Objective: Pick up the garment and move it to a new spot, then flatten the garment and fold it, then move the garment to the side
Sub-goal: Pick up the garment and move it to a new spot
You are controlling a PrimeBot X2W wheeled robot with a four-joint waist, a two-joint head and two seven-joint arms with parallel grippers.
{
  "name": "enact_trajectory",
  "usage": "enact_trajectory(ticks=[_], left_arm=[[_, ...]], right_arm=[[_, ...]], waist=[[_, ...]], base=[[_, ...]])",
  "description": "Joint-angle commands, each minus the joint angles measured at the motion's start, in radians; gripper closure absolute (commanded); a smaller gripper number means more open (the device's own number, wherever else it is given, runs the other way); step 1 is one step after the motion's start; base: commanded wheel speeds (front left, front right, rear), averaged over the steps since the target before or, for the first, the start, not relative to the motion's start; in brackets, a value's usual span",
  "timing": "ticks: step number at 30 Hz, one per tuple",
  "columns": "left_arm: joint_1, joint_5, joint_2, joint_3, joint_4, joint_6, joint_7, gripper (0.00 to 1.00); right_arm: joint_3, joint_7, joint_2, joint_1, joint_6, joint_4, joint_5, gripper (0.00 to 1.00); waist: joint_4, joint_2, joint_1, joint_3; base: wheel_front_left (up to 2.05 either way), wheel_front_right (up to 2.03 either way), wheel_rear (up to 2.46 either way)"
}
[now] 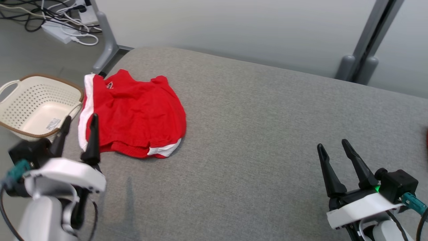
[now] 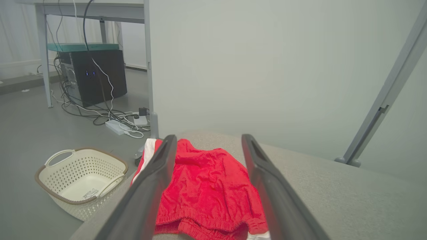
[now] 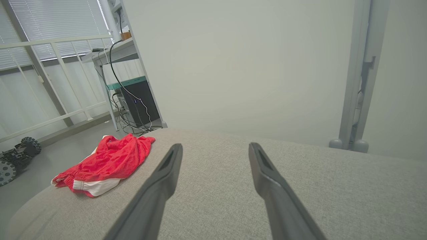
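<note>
The garment [image 1: 133,115] is a pair of red shorts with white side stripes, lying rumpled near the left edge of the grey padded table [image 1: 254,134]. My left gripper [image 1: 80,122] hovers open at the garment's near left corner, holding nothing. In the left wrist view the garment [image 2: 206,190] lies just beyond the two spread fingers [image 2: 156,173]. My right gripper [image 1: 332,145] stands open over bare table at the lower right, far from the garment. In the right wrist view the garment [image 3: 106,160] rests at the left.
A cream perforated basket [image 1: 36,105] sits on the floor left of the table. Cables and a power strip [image 1: 67,30] lie on the floor behind it. Grey frame posts [image 1: 364,50] and a pale wall stand behind the table. A small wheeled machine [image 3: 15,158] is on the floor.
</note>
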Motion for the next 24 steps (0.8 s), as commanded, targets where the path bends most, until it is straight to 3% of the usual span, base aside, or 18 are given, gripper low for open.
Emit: enact_trajectory(ticks=[1, 8, 13, 24], left_arm=[[-0.042, -0.004, 0.028, 0.007, 0.022, -0.002, 0.048, 0.00], [-0.263, -0.121, 0.098, 0.043, 0.172, -0.012, 0.332, 0.00], [-0.407, -0.147, 0.164, 0.036, 0.303, -0.012, 0.499, 0.00], [-0.659, -0.209, 0.306, 0.084, 0.620, -0.010, 0.674, 0.00]], right_arm=[[0.005, -0.001, 0.004, -0.015, 0.001, -0.003, 0.005, 0.00], [0.009, -0.001, 0.017, -0.056, 0.001, 0.000, 0.006, 0.00], [0.013, -0.001, 0.017, -0.092, 0.001, 0.000, 0.001, 0.00], [0.036, -0.001, 0.014, -0.203, 0.001, -0.019, -0.006, 0.00]], waist=[[-0.021, 0.0000, 0.0000, 0.011], [-0.111, 0.0000, 0.0000, 0.068], [-0.181, 0.0000, 0.0000, 0.121], [-0.365, 0.0000, 0.0000, 0.297]], base=[[0.00, 0.00, 0.00], [0.00, 0.00, 0.00], [0.00, 0.00, 0.00], [0.00, 0.00, 0.00]])
